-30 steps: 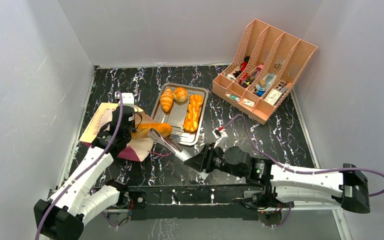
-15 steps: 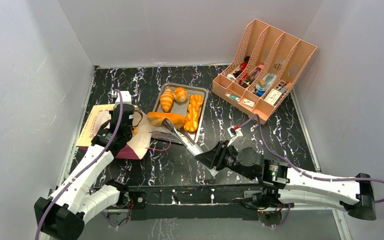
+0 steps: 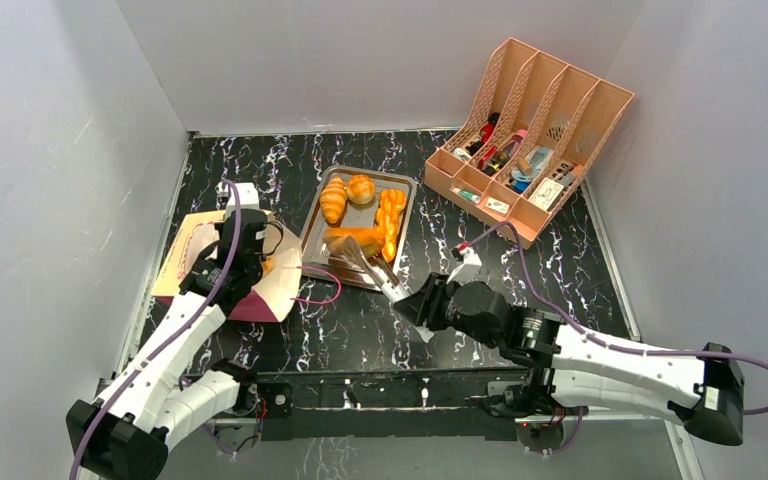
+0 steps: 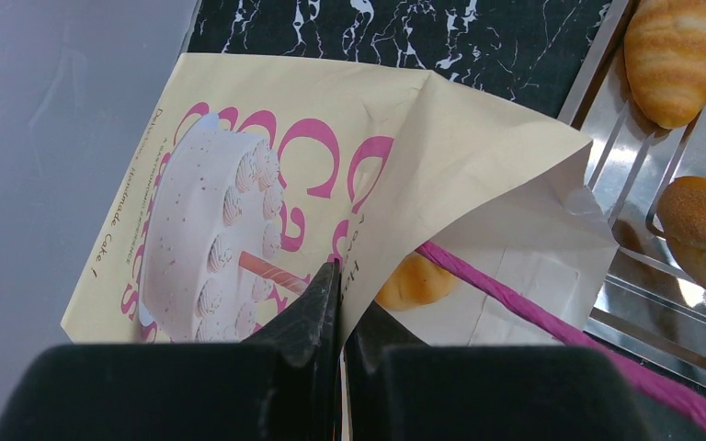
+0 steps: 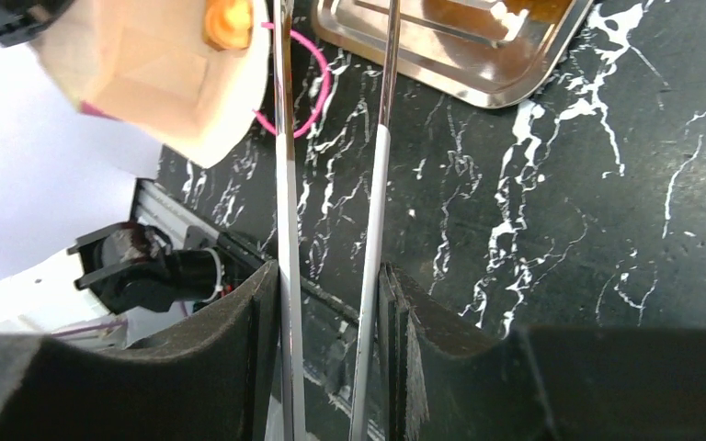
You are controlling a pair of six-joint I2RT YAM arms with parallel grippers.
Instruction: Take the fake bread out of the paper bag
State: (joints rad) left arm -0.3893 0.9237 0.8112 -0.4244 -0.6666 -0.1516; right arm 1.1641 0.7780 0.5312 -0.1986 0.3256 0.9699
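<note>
Carried right, the long glossy baguette [image 3: 353, 238] now lies on the steel tray [image 5: 464, 81] — my right gripper [image 5: 327, 296] clamps metal tongs [image 5: 284, 184], left gripper [image 4: 338, 276] pinches the cream-and-magenta paper bag [image 4: 239, 119]'s lip — tugging could spill the small roll [image 4: 411, 280] inside.

Five fake bread pieces [image 3: 333, 200], one paper bag [image 3: 195, 250], one tray [image 3: 359, 213], one tongs [image 3: 375, 272], one rack [image 3: 530, 120]

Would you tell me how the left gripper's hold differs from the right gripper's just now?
The left gripper pinches the thin edge of the paper bag directly, jaws together; the right gripper clamps metal tongs, jaws held apart by their two arms. The left gripper is at the bag's mouth; the right gripper is back from the tray, reaching the baguette only through the tongs. Both are shut on something.
</note>
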